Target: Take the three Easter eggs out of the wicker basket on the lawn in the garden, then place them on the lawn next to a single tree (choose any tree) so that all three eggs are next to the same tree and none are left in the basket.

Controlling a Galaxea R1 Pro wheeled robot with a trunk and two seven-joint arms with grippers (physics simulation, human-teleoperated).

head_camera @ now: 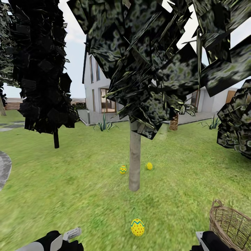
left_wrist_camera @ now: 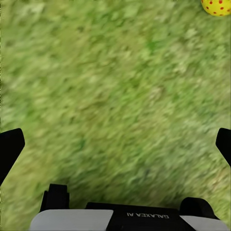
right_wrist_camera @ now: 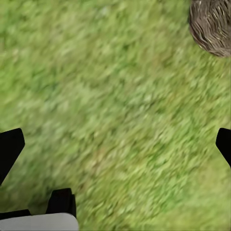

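The lawn [head_camera: 69,181] spreads around the tree [head_camera: 134,164], whose pale trunk stands mid-grass. The wicker basket [head_camera: 232,223] sits well off to the trunk's right. Three Easter eggs [head_camera: 137,227] lie on the grass near the trunk, one nearer the robot and two beside it. The left gripper [left_wrist_camera: 115,144] and the right gripper [right_wrist_camera: 115,144] hang over grass, jaws wide apart, holding nothing.

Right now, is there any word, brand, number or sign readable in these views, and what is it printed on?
"GALAXEA AI", seen upside down, on the dark body of the left hand in the left wrist view.
No other text: the Easter eggs carry only dots and zigzag bands, and the wicker basket, the tree and the house bear no lettering.
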